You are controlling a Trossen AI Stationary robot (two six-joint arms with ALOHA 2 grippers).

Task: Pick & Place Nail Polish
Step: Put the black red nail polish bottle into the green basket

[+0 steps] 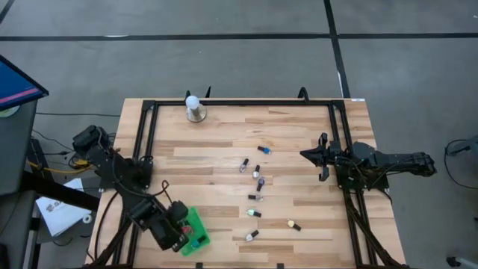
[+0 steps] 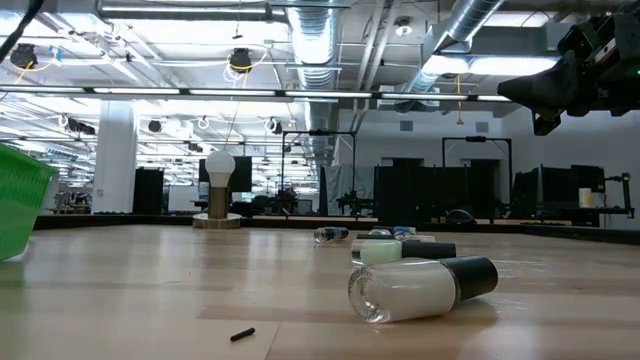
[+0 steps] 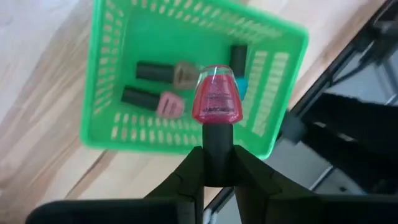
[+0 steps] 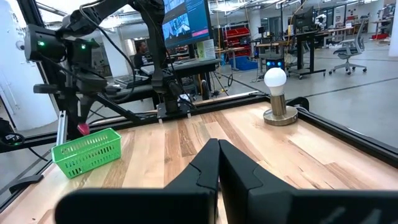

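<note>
A pink nail polish bottle [image 3: 217, 98] is held by its dark cap between the nearly closed fingers [image 3: 186, 180] of the left end effector [image 3: 217, 177], with the glass body pointing away from the wrist. Directly beyond the held bottle a green basket [image 3: 280, 81] is seen, in which three more bottles [image 3: 161, 87] are lying: a pale pink one, a tan one and a blue one. The basket rests on the wooden table [image 1: 224, 142] at its near left corner. Farther toward the table's middle and right, loose nail polish bottles [image 1: 258, 196] are scattered on their sides, well apart from the left end effector. The right end effector [image 4: 219, 158] is fully closed and empty, held above the table's right side. A white ball-topped stand [image 1: 195, 110] is placed near the far edge.
</note>
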